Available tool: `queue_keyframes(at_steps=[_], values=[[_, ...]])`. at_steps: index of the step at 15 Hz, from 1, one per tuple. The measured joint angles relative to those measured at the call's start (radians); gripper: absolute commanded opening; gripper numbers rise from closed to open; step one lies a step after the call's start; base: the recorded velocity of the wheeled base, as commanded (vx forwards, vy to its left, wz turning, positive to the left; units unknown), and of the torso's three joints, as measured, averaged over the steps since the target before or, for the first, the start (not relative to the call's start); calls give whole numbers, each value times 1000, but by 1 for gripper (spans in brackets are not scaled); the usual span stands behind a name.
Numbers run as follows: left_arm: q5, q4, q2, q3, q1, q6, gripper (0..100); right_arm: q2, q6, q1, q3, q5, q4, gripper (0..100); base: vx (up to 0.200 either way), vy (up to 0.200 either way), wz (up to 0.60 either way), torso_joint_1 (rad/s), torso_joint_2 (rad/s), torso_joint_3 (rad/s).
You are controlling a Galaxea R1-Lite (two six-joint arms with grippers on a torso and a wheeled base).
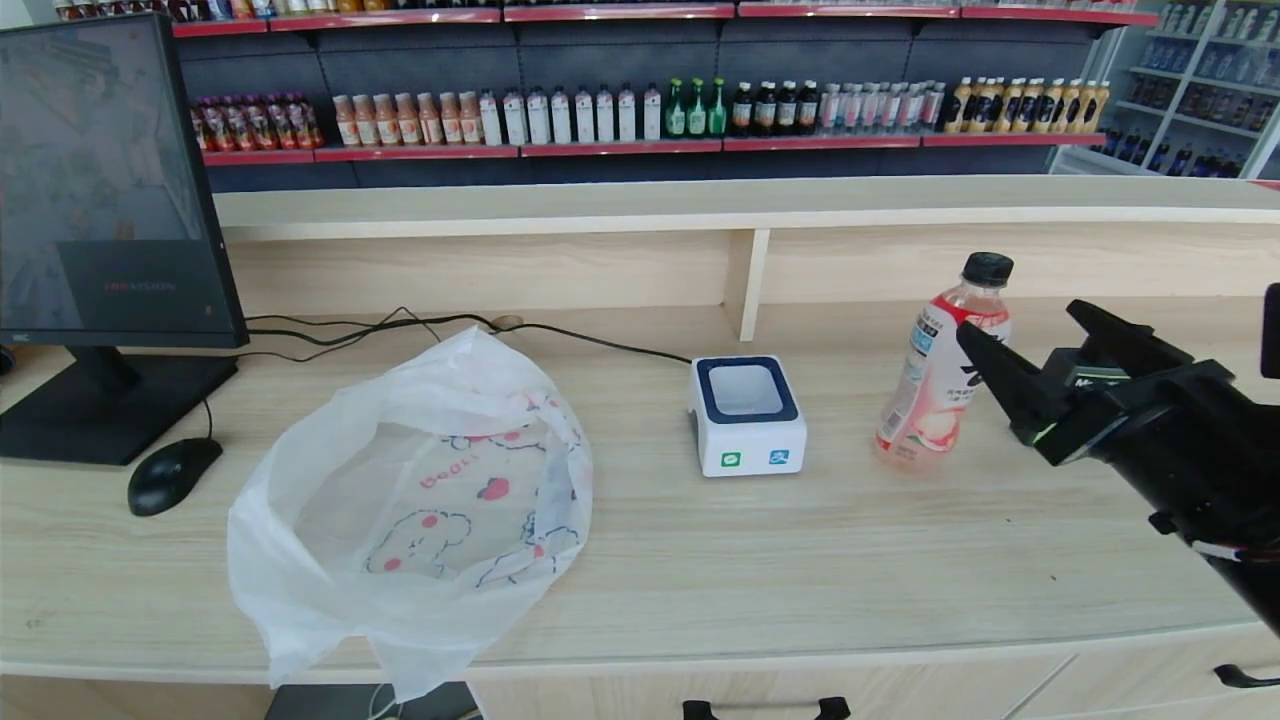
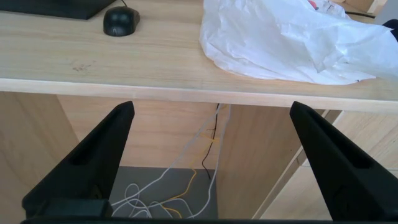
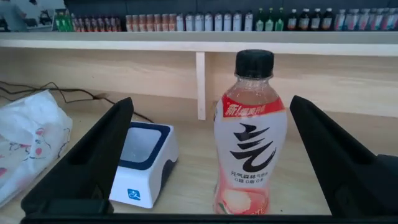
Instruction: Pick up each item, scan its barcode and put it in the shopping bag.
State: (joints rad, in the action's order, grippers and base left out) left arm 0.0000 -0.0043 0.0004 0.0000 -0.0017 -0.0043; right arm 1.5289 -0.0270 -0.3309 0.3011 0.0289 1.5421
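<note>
Head view, you have: counter [image 1: 800, 560], across the frame; shopping bag [image 1: 410, 500], lower left, mouth open; right gripper [image 1: 1017, 318], right edge, fingers spread wide, just beside the bottle [image 1: 940, 370], upright right of centre; scanner [image 1: 747, 415], centre. Left gripper [image 2: 211, 109]: fingers apart, before the counter's front edge.

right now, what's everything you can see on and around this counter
counter: one, light wood, across the front
scanner: one, white with dark blue rim, counter middle
bottle: one, pink drink, black cap, upright, right of the scanner
shopping bag: one, translucent white, pink print, left of the scanner
mouse: one, black, left of the bag
monitor: one, black, far left
cables: a few, black, behind the bag
shelf bottles: many, mixed colours, red shelves behind
right gripper: black, open, fingers just short of the bottle
left gripper: black, open, low before the counter's front edge
</note>
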Motion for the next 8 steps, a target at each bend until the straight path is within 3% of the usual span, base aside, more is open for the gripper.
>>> queue_keyframes(at_steps=[3, 8], values=[[0, 0, 0, 0, 0, 0, 100, 100, 11, -8, 46, 23, 2, 100, 0, 0, 0, 0, 0, 0], [0, 0, 0, 0, 0, 0, 100, 184, 14, 66, 96, 16, 3, 100, 0, 0, 0, 0, 0, 0]])
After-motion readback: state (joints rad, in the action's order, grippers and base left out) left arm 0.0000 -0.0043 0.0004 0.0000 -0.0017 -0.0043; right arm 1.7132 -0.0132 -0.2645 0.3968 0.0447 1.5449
